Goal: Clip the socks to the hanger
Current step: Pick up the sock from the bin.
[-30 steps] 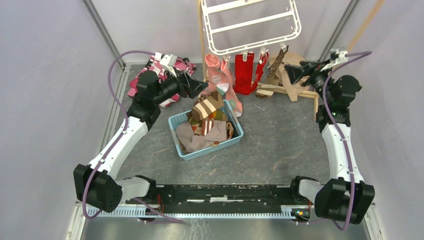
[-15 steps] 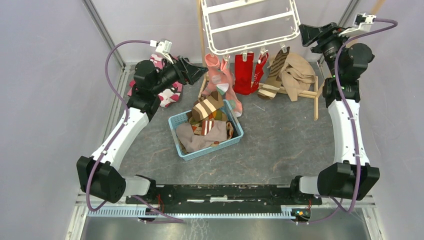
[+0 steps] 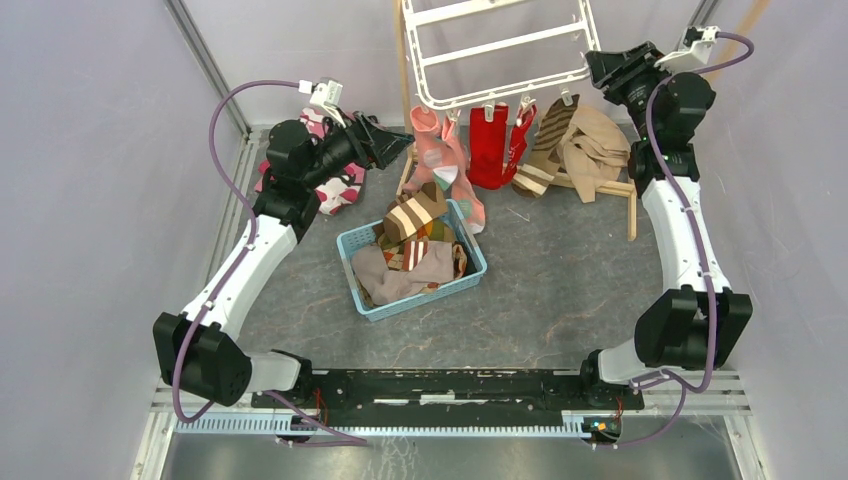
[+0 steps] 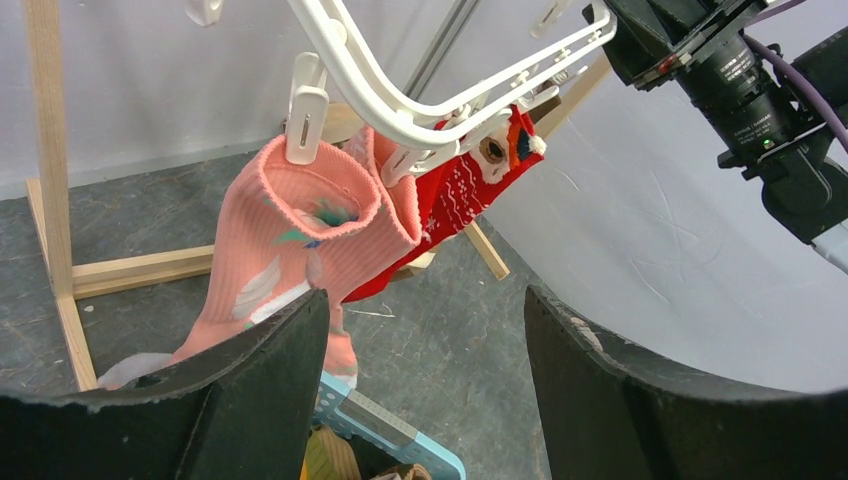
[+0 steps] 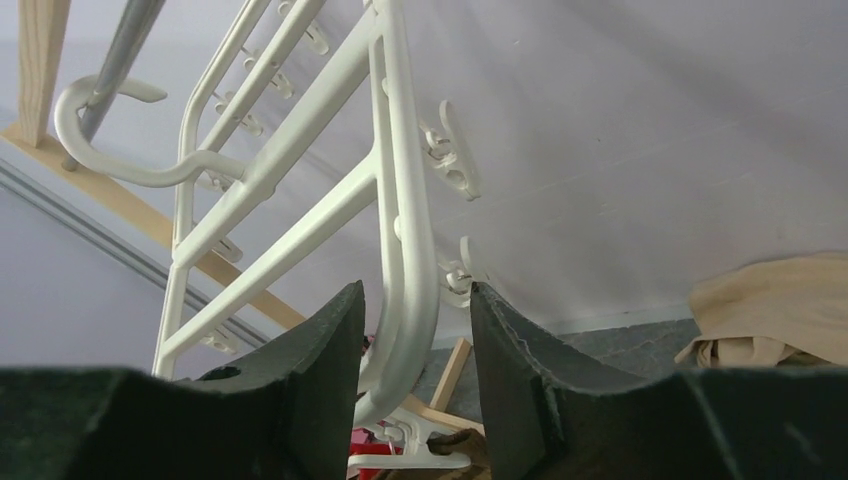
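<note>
From above, the hanger [image 3: 500, 45] is hanging at the far side of the tabletop [image 3: 560, 280], by the back wall. A pink sock [image 3: 440, 165], a red sock [image 3: 487, 150] and a striped sock [image 3: 548, 140] are dangling from pegs on its near rim. More socks [image 3: 410, 250] are lying heaped in a blue basket [image 3: 430, 295] below, the pink sock's toe reaching down beside the basket's right wall. The left claw [image 3: 400, 148] is hovering just left of the pink sock, apart from it. The right claw [image 3: 597, 65] is sitting at the hanger's right corner, above a tan cloth [image 3: 595, 140] draped over a wooden stand [image 3: 632, 205].

In the left wrist view, the left claw [image 4: 425, 300] is standing wide open and holding nothing. The pink sock's cuff is hanging just beyond the left finger, pinched by a white peg [image 4: 305, 110]. The red sock is hanging beside it, clipped to the same curved rim.

In the right wrist view, the right claw [image 5: 415, 295] is straddling the hanger's rim bar, one finger on each side. A thin gap is showing on both sides, so it is standing open around the bar and not clamping it. The tan cloth is showing at the lower right.
</note>
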### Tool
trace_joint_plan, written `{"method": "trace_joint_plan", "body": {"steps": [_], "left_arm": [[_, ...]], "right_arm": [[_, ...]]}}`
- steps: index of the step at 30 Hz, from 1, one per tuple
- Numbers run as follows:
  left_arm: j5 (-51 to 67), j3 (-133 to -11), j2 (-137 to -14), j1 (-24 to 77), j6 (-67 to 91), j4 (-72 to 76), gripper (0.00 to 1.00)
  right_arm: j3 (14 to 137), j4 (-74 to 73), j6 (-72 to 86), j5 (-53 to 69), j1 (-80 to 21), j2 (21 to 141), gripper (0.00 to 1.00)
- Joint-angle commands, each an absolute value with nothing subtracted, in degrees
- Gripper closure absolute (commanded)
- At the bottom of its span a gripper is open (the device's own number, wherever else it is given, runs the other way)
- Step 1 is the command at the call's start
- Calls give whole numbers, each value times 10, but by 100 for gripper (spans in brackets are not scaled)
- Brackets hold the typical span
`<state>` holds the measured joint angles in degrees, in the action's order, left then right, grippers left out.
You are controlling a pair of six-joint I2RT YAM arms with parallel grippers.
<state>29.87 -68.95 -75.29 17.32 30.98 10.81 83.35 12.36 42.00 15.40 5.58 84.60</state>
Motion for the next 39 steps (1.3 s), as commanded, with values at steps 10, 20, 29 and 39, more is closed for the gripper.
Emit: {"method": "trace_joint_plan", "body": {"steps": [10,20,29,39], "left_arm": [[295,-712,-747,168,311,117,24],[296,-712,-745,168,308,113,25],[306,-710,-750,168,320,127,26],[347,-700,-776,175,401,222,38]], "right_arm": [[844,186,489,156,49,849,77],[754,218,544,103,67,766,92],[694,195,566,69,96,677,94],[652,160,569,23,112,602,95]]}}
